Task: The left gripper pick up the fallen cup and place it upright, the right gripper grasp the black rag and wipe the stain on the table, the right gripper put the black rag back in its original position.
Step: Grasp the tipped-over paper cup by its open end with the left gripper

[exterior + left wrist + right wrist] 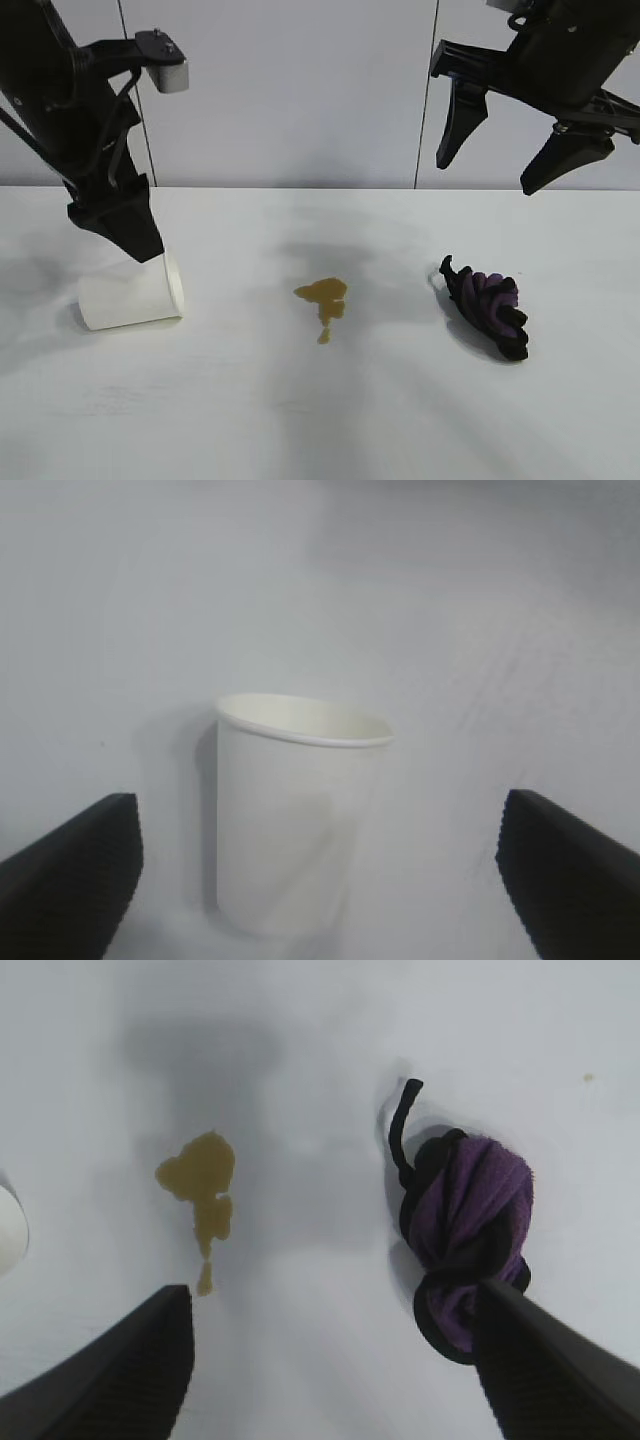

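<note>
The white paper cup point(130, 295) lies on its side at the left of the table point(320, 420), rim toward the middle. My left gripper point(135, 235) hangs just above it, open; in the left wrist view the cup point(295, 825) lies between the spread fingers point(75, 870) without touching them. The yellowish-brown stain point(323, 295) is at the table's middle. The black rag point(487, 305) with purple folds lies to its right. My right gripper point(505, 150) is open and empty, high above the rag. The right wrist view shows the stain point(200, 1185) and rag point(465, 1225).
A grey panelled wall point(300, 90) stands behind the table's far edge. A tiny speck point(588, 1078) lies on the table beyond the rag.
</note>
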{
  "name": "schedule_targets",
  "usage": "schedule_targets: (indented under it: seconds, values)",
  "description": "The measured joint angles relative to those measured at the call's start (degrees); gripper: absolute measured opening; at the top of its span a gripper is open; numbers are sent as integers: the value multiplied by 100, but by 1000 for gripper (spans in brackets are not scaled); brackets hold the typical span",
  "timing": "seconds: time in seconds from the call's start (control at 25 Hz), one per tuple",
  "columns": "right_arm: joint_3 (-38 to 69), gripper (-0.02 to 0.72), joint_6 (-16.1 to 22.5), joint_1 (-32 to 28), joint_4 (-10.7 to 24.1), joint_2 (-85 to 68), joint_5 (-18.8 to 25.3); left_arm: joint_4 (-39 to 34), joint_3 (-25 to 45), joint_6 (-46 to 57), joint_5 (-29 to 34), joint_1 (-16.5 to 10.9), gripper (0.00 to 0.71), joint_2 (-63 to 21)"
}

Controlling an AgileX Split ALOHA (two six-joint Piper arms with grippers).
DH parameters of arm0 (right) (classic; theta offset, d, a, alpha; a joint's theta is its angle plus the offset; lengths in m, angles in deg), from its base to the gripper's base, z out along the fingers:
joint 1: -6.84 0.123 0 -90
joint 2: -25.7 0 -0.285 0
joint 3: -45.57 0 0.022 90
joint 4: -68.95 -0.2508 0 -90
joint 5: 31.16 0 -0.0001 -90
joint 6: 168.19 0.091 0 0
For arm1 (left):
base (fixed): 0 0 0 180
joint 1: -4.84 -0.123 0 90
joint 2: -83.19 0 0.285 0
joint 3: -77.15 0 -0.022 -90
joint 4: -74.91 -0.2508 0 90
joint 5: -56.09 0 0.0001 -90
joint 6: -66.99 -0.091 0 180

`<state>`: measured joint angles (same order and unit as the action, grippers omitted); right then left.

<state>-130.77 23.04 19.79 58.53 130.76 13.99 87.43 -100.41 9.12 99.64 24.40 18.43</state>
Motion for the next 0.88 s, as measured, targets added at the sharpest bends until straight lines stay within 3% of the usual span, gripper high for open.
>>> schedule_targets:
  seconds: [0.88]
  values:
    - [0, 535, -16, 0, 13, 0, 22, -147, -19, -238, -527, 10, 694, 953]
